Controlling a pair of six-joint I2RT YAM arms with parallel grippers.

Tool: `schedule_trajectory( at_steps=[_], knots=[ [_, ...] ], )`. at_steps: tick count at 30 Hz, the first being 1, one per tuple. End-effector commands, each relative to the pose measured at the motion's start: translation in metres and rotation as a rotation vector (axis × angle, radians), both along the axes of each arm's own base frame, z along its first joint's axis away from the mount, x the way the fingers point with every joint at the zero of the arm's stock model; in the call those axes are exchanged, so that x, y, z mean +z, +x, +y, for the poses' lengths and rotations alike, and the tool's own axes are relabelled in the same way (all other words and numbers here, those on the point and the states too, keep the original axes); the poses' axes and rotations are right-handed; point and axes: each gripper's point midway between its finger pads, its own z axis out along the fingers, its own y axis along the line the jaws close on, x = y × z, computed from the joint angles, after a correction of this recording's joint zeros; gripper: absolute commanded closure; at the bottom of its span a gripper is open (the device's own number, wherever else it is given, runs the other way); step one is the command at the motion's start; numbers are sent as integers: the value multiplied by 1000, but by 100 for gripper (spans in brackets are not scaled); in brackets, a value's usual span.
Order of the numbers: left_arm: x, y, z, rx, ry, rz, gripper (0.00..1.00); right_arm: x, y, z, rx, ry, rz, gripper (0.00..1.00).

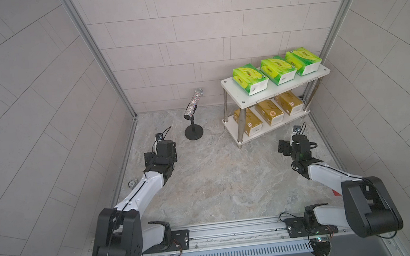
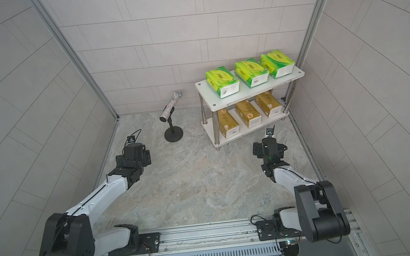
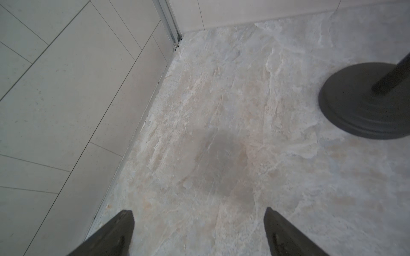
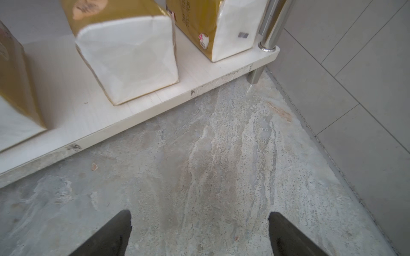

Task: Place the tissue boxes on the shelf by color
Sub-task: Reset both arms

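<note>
Stretched forward, low over the floor (image 1: 217, 184), left gripper (image 3: 198, 211) and right gripper (image 4: 199, 212) both spread wide, empty. Beyond, already sorted on the shelf (image 1: 247, 101): gold tissue boxes (image 1: 270, 112) below, green tissue boxes (image 1: 276, 70) above. Likely light, soft, slippery-wrapped; best pinched across the narrow sides.

**Glitter stand (image 1: 194, 133) on a stone-veined floor (image 1: 217, 184)**

Set toward the back, left of centre, apart from everything else. Round black base (image 3: 355, 110) flat on the surface, thin stem upright, glittery cylinder (image 2: 170, 106) tilted on top. Enclosed by pale tiled walls (image 1: 189, 32) and aluminium corner posts (image 1: 97, 54).
</note>
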Motion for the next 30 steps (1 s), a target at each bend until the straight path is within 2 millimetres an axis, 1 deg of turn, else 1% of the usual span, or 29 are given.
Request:
schedule_trajectory(
  at_steps=[1,3,4,6,8,10,12,13,15,16,18,19,21,22,24,27,30],
  knots=[
    [0,19,-6,-44,-12,-123,0,12,17,3,10,2,-121,0],
    [-13,19,-6,-48,-22,-160,0,11,20,8,49,-11,-75,0],
    [-21,20,-6,-48,-32,-171,0,11,21,10,70,-19,-80,0],
    [-20,29,-16,-140,-17,-212,0,16,22,15,115,-46,-134,0],
    [-31,33,-14,-140,-39,-184,0,21,17,19,147,-56,-178,0],
    [-39,36,-8,-144,-84,-203,0,26,11,16,133,-68,-226,0],
    [-47,38,-9,-171,-125,-214,0,20,5,10,109,-80,-246,1],
    [-47,38,-7,-177,-151,-231,0,17,5,7,96,-75,-271,1],
    [-49,38,-6,-181,-162,-232,0,6,11,14,144,-67,-297,0],
    [-50,38,-7,-184,-161,-225,0,9,15,17,162,-79,-339,0],
    [-50,38,-7,-184,-160,-214,0,1,13,14,147,-73,-251,0],
    [-51,39,-7,-185,-159,-208,0,-2,16,16,161,-71,-206,0],
    [-51,39,-8,-193,-159,-198,0,0,26,22,194,-70,-240,0],
    [-52,39,-8,-193,-159,-195,0,-2,27,22,197,-71,-228,0],
    [-51,40,-8,-195,-157,-196,0,-7,28,8,114,-73,-138,0],
    [-51,39,-9,-202,-155,-197,0,-2,31,7,105,-80,-198,0],
    [-50,38,-9,-196,-159,-201,0,-5,31,12,132,-68,-155,0]
  ],
)
